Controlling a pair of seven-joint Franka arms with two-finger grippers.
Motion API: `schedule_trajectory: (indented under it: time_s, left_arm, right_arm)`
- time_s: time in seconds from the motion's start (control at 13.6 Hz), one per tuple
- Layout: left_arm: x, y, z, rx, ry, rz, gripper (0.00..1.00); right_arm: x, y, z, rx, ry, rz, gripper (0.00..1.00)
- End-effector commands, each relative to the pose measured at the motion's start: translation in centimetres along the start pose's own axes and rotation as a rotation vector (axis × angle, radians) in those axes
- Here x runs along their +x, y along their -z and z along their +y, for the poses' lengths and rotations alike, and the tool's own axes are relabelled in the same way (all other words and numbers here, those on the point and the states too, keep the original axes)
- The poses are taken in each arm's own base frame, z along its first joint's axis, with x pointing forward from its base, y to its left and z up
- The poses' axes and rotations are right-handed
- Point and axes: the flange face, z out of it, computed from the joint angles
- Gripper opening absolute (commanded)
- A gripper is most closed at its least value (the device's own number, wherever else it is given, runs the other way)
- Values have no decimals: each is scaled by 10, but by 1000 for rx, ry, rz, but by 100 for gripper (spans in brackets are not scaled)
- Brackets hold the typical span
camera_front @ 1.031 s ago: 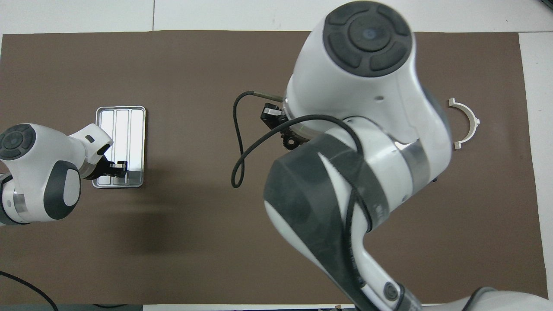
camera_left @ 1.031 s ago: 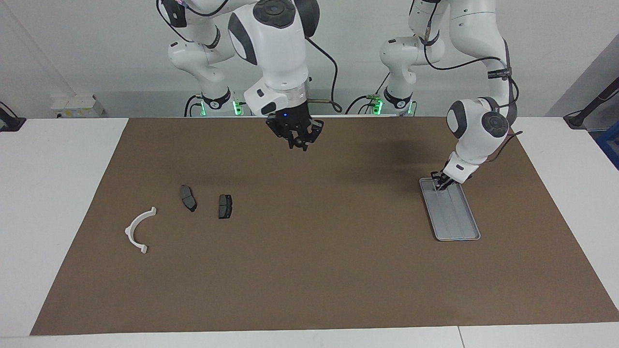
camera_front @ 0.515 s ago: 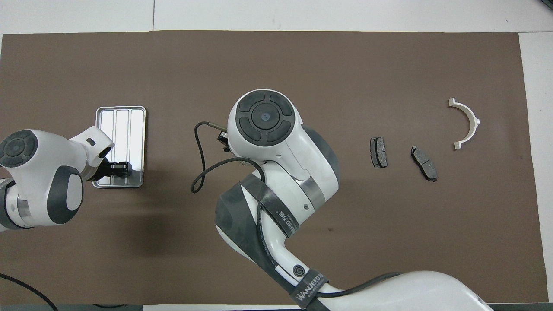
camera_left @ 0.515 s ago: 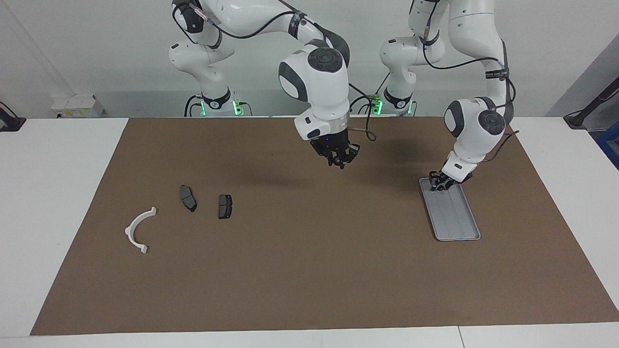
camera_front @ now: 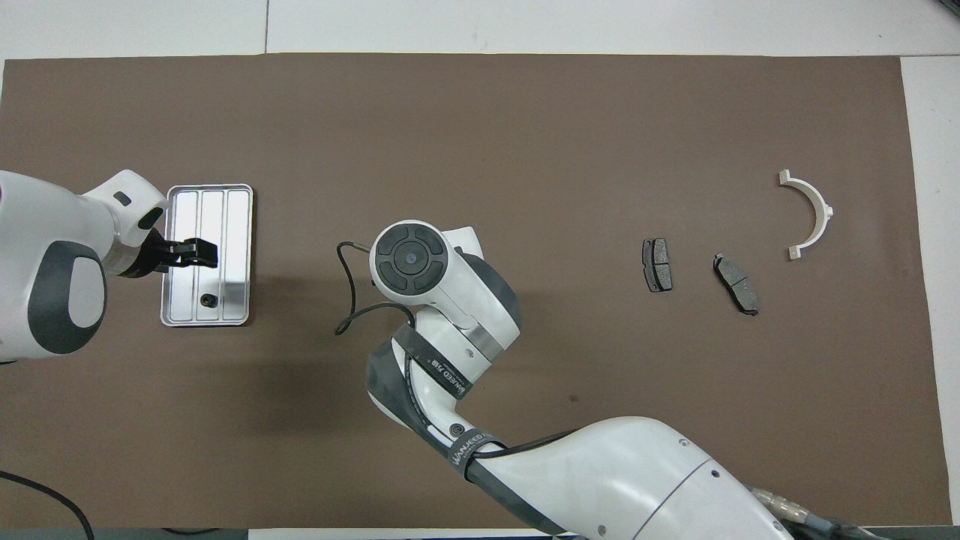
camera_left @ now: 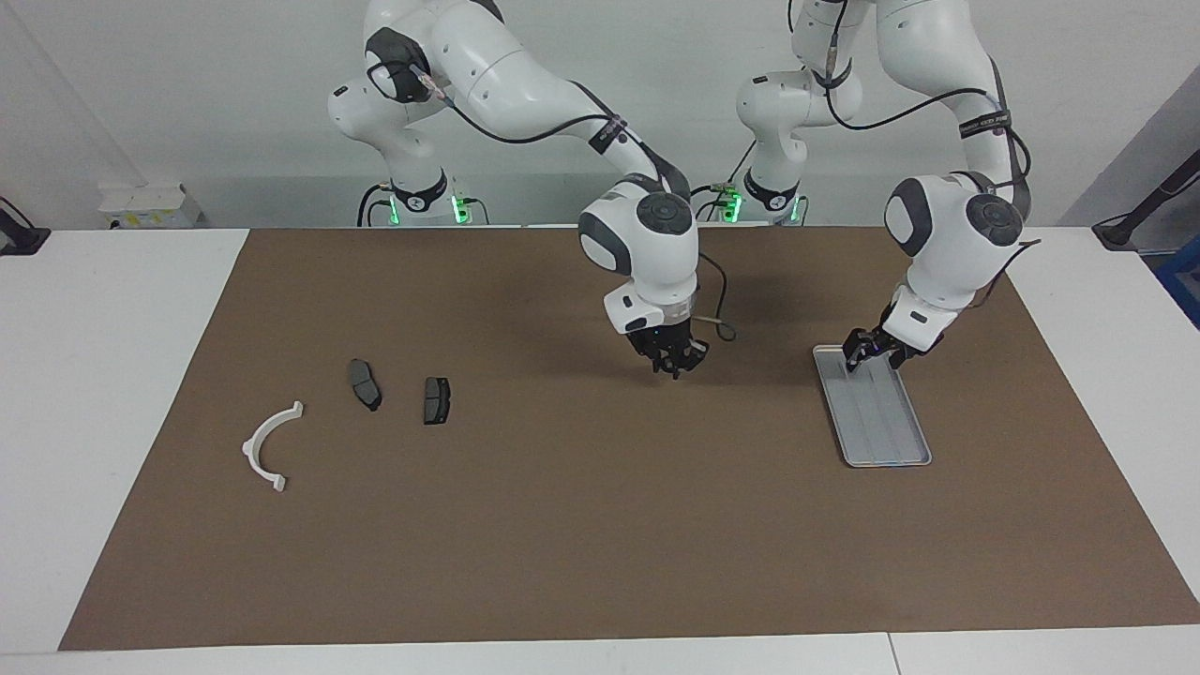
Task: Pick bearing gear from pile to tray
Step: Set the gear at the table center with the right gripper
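Brown matting covers your bench: one small black bearing gear (camera_front: 207, 300) lies in the tray (camera_front: 174, 318), light, rigid, best pinched across its rim, beneath the parted left claw (camera_left: 864, 353); right claw (camera_left: 677, 362) shut.

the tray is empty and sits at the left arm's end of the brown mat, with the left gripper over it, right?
Not quite: the tray is not empty. The overhead view shows one small black round piece lying in it, near the tray's end that is nearer to the robots. The rest holds: the tray sits at the left arm's end of the brown mat, with the left gripper over it.
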Motion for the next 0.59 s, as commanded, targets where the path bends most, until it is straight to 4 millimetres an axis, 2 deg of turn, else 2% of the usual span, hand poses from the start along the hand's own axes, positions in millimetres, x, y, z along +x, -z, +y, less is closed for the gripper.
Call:
schedule_trajectory:
  time_s: [0.0, 0.07, 0.37, 0.44, 0.52]
  left_arm:
    - [11, 4, 14, -18, 51, 3, 94]
    - [13, 6, 24, -19, 65, 11, 100]
    - [17, 5, 42, -23, 122, 33, 100]
    - [17, 5, 42, -24, 130, 39, 100]
    - [17, 6, 43, -24, 129, 42, 100]
  right_arm:
    - [5, -14, 0, 27, -13, 20, 0]
    - [6, -16, 0, 29, -13, 23, 0]
    - [7, -17, 1, 23, -8, 28, 0]
    - [7, -17, 0, 24, -11, 28, 60]
    - [8, -14, 0, 18, -15, 29, 100]
